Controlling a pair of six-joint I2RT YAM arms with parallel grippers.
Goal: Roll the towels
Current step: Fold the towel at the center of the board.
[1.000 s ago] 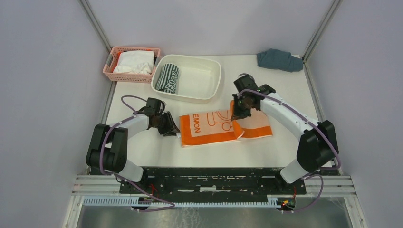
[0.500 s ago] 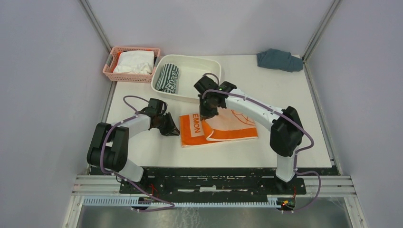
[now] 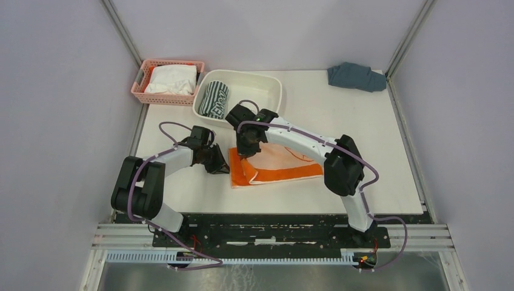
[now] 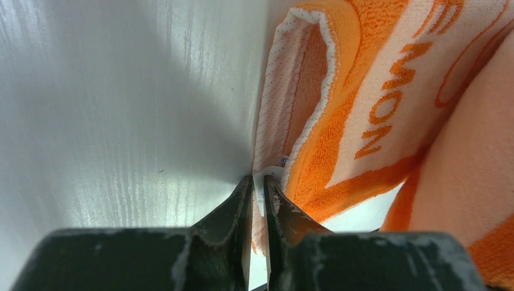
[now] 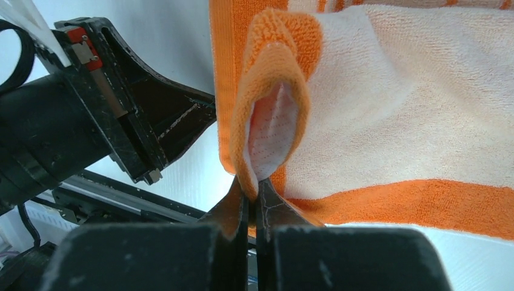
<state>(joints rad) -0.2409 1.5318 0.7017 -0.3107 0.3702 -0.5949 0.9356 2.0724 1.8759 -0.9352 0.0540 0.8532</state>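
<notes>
The orange towel [image 3: 285,167] with a peach centre and orange lettering lies folded over on the table in front of the arms. My right gripper [image 3: 245,150] is shut on its folded-over edge [image 5: 267,121], held near the towel's left end. My left gripper [image 3: 223,167] is shut on the towel's left edge, with a white label pinched in the jaws [image 4: 257,182]. The orange towel fills the right of the left wrist view [image 4: 376,103]. The green-and-white striped towel [image 3: 214,99] lies rolled in the white tub [image 3: 267,109].
A pink basket [image 3: 140,85] holding a white cloth [image 3: 171,79] stands at the back left beside the tub. A blue-grey cloth [image 3: 356,76] lies crumpled at the back right corner. Grey walls close in both sides.
My right gripper has carried the towel's right edge leftward across the towel, folding it over itself up to the left end. The left gripper has stayed at the left edge.
</notes>
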